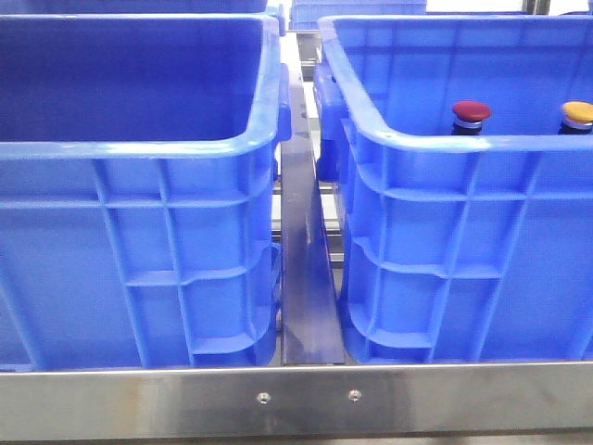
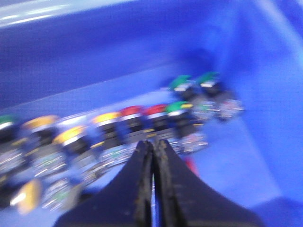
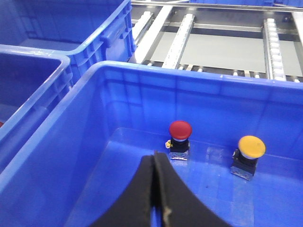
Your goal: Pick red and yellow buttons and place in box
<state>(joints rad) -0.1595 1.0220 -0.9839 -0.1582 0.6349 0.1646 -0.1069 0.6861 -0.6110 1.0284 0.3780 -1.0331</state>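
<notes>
A red button (image 1: 471,114) and a yellow button (image 1: 576,116) stand upright inside the right blue box (image 1: 445,141); only their tops show over its rim. In the right wrist view the red button (image 3: 180,139) and the yellow button (image 3: 247,156) stand on the box floor, apart from each other. My right gripper (image 3: 155,158) is shut and empty, over the floor just short of the red button. My left gripper (image 2: 153,144) is shut and empty, in a blurred view over a row of buttons: yellow (image 2: 108,118), red (image 2: 131,111) and green (image 2: 179,108). Neither gripper shows in the front view.
The left blue box (image 1: 139,148) fills the left of the front view. A steel divider (image 1: 304,278) runs between the two boxes, and a steel rail (image 1: 296,399) runs along the front. Roller tracks (image 3: 182,38) lie beyond the right box. More blue bins (image 3: 28,66) stand beside it.
</notes>
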